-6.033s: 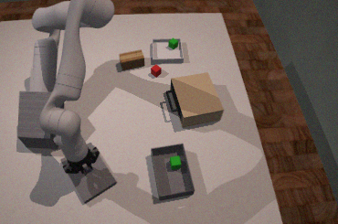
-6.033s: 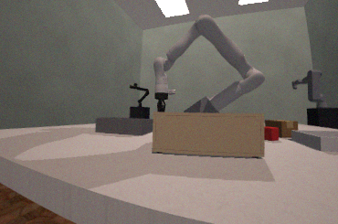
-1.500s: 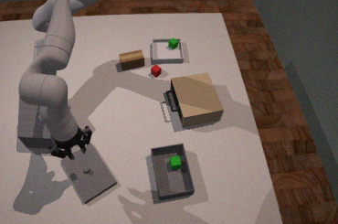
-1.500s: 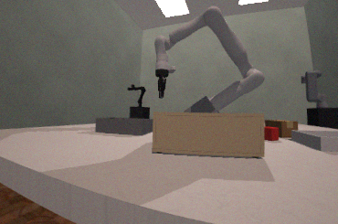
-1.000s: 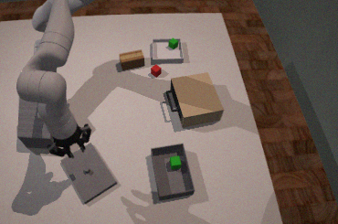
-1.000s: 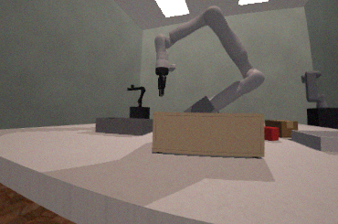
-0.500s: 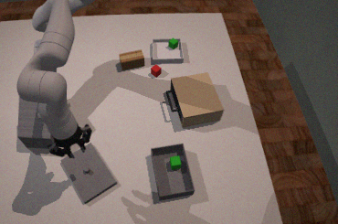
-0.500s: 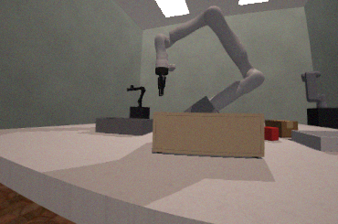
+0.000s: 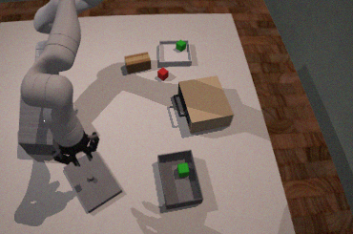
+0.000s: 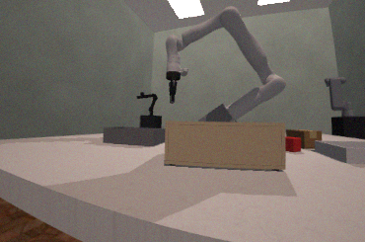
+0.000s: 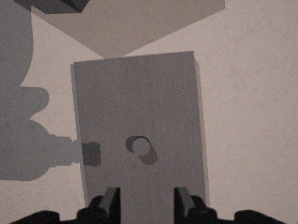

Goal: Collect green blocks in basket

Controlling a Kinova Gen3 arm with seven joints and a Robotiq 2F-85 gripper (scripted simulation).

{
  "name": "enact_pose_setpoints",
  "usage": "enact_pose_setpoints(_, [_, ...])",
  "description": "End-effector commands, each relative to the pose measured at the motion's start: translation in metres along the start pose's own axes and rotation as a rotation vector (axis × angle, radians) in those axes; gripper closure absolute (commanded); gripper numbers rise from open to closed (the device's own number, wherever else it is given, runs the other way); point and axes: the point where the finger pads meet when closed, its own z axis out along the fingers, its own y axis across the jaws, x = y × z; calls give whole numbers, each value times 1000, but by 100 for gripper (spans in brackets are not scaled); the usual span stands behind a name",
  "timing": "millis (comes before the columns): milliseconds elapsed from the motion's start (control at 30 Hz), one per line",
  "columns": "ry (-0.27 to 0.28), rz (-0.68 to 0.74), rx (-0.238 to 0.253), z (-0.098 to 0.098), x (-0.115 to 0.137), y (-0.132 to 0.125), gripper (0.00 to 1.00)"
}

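Grasp grey lid (image 9: 102, 185) (image 11: 140, 100), probably stiff and slick, by its round knob (image 9: 91, 178) (image 11: 141, 146), with gripper (image 9: 83, 160) (image 10: 172, 101) (image 11: 147, 204) parted and empty.

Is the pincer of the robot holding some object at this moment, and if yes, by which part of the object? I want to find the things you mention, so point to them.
Nothing is held: the pincer (image 9: 78, 159) (image 10: 172, 101) (image 11: 147, 204) is partly open above the grey lid (image 9: 101, 184) (image 11: 135, 100), with nothing between its fingers.
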Motion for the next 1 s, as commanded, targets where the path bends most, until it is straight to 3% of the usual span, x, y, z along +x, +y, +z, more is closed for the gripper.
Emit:
enact_pose_setpoints(0, [-5,30,1,-2,-4,2,60])
enact_pose_setpoints(300, [-17,125,0,-6,-17,10,60])
enact_pose_setpoints(967, [-54,495,-14,-18,-61,48,60])
